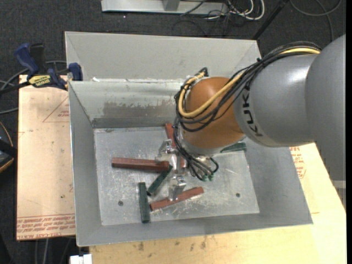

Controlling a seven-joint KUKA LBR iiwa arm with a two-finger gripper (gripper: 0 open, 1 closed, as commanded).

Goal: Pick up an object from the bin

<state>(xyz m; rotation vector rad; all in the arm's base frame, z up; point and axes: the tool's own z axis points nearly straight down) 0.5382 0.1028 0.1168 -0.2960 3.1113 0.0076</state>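
Note:
My gripper [172, 170] is low in the middle of the bin, under the arm's orange cover, and it is open. One silver finger [166, 149] stands behind the right end of a long reddish-brown bar [137, 163]. The other finger [178, 189] is nearer the front, touching a shorter reddish-brown bar [177, 198]. Between them lie the long bar's right end and the upper end of a slanting dark green bar [158, 182]. Nothing is lifted. Another dark green bar [143, 202] lies nearly upright in the view at the front left of these.
A further reddish-brown bar [169, 131] pokes out behind the gripper near the back wall. A dark green piece [237, 146] shows at the right under the arm. The arm covers the bin's right half; bare floor lies to the left and front right.

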